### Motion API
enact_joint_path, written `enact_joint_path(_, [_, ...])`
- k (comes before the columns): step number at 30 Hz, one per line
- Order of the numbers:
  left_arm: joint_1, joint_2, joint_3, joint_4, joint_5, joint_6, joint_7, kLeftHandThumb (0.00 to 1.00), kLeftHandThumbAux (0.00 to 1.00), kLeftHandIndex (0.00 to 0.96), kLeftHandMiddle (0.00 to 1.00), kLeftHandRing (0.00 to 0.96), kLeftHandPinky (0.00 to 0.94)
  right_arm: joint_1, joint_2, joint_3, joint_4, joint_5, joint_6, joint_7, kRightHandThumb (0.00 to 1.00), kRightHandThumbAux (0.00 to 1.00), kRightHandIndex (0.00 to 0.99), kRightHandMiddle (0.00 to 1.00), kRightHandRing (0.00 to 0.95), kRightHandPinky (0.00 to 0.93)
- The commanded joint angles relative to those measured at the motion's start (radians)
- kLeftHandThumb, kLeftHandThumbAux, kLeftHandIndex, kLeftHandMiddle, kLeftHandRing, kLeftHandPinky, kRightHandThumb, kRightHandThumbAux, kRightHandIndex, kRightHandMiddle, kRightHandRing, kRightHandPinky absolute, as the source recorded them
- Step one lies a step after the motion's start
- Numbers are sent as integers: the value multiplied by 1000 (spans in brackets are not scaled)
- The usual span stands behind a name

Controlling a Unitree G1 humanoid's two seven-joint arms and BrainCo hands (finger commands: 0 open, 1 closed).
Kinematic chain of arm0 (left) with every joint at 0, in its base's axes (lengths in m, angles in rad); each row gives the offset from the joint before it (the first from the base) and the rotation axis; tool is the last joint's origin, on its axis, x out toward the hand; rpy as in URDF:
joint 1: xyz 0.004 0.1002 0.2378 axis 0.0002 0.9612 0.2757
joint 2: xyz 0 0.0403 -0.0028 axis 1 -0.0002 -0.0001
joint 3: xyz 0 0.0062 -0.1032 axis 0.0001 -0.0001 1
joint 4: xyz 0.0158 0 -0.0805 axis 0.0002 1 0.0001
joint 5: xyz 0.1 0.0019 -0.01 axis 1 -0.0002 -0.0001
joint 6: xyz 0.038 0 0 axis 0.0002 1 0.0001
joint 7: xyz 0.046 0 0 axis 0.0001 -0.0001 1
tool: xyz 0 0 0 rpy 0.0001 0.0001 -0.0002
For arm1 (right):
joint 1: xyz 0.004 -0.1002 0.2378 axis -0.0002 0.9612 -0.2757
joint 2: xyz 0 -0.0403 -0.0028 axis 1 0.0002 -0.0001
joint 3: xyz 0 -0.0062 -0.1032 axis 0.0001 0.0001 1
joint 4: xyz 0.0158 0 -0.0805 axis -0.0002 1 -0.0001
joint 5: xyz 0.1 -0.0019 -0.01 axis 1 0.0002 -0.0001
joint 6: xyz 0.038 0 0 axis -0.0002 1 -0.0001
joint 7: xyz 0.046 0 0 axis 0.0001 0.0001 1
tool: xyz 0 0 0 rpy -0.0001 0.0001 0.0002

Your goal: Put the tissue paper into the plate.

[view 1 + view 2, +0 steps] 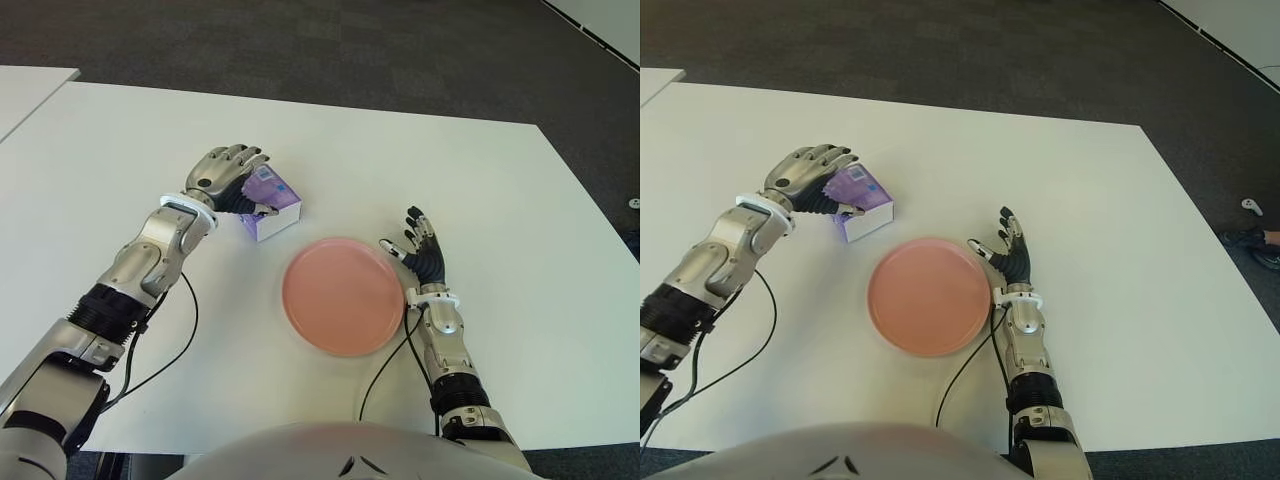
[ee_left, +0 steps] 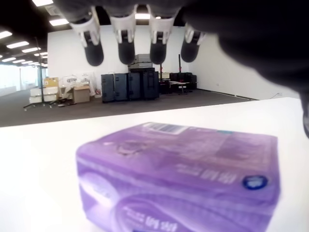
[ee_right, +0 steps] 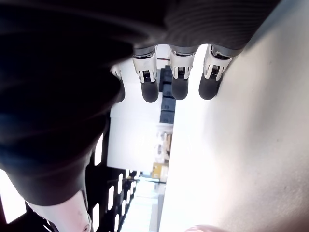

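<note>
On the white bench (image 1: 120, 140), the purple tissue paper pack (image 1: 272, 203) is lying just beyond the far-left edge of the pink plate (image 1: 343, 295), not in it. Over the pack, the left hand (image 1: 226, 176) is hovering with fingers arched above its top, not yet closing on it. Right of the plate, the right hand (image 1: 420, 246) is showing with fingers spread, holding nothing.
</note>
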Motion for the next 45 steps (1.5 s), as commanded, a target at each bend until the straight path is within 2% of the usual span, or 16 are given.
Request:
enact_joint_path(1, [24,5,20,-16,-31,-17,-18,0,331,0,0,0,0,68,13,17,58,-9,61,7,0,813,0,0,0,9])
enact_joint_path(10, [42,6,36,-56,-72,-36,-33,0,321,0,0,0,0,69,6,24,56,-9,62,14,0,818,0,0,0,6])
enact_joint_path(30, [71,-4,35,-121,-77,-1,-134,0,299,0,0,0,0,65,11,27,60,-3,61,13,0,815,0,0,0,6])
enact_joint_path(37, [-1,-17,-3,53,-23,-15,-77,0,311,0,0,0,0,69,8,33,52,-8,52,17,0,823,0,0,0,2])
enact_joint_path(45, [-24,-24,-27,109,25,-1,-54,0,306,0,0,0,0,78,6,35,33,-1,68,27,0,818,0,0,0,1])
